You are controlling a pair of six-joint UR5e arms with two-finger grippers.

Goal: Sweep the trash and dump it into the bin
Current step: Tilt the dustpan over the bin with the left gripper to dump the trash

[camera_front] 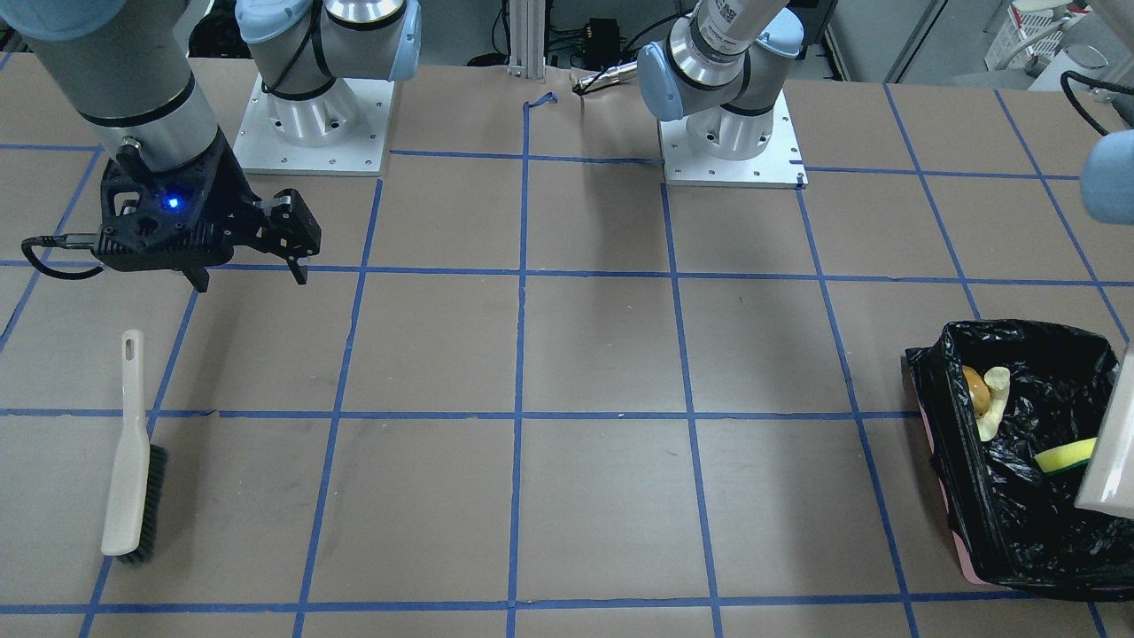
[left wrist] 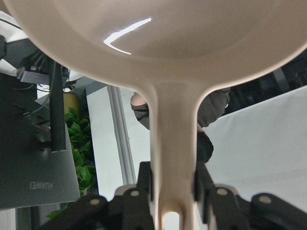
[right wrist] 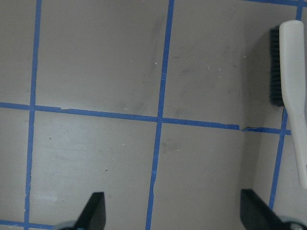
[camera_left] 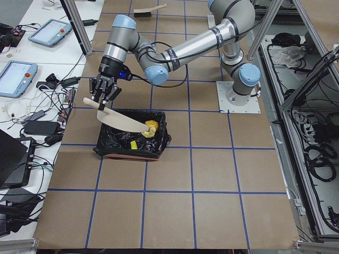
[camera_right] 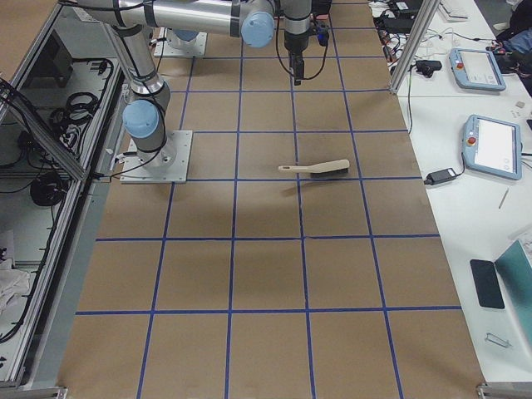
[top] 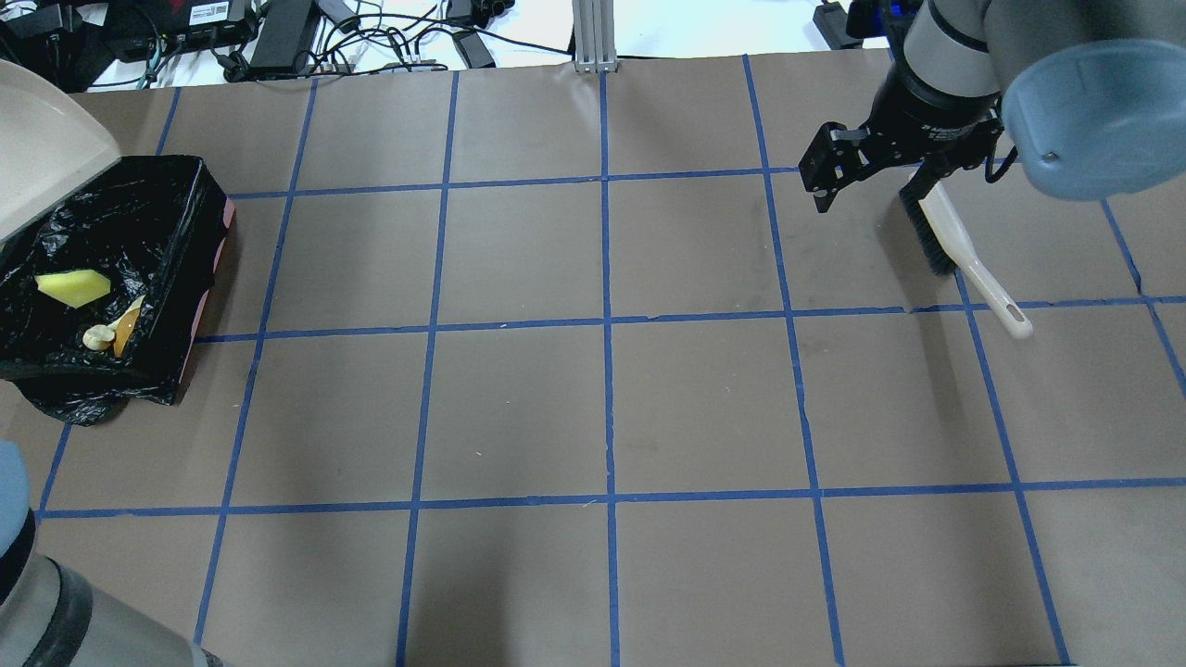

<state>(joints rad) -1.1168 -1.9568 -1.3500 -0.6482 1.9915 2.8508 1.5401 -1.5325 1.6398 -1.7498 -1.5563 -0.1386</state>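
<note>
brown gridded table (top: 602,408): all trash (top: 69,287) sits in the bin (top: 176,241). your left gripper (left wrist: 172,189) clamps the dustpan (left wrist: 158,48) handle over it; right gripper (right wrist: 173,213) hangs released near the brush (right wrist: 292,96). pulling low may snag the liner (camera_front: 1019,532), tipping it.

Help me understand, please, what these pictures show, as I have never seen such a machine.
Two robot arms stand at a table, each ending in a two-finger claw. Four pictures come from fixed cameras: front, overhead and both table ends; two from cameras on the wrists. The left claw grips the handle of a beige dustpan, tilted over the black-lined bin. In the bin lie a potato-like lump, a croissant-like piece and a yellow sponge. The right claw hangs open and empty above the table, near a hand brush lying on it.
</note>
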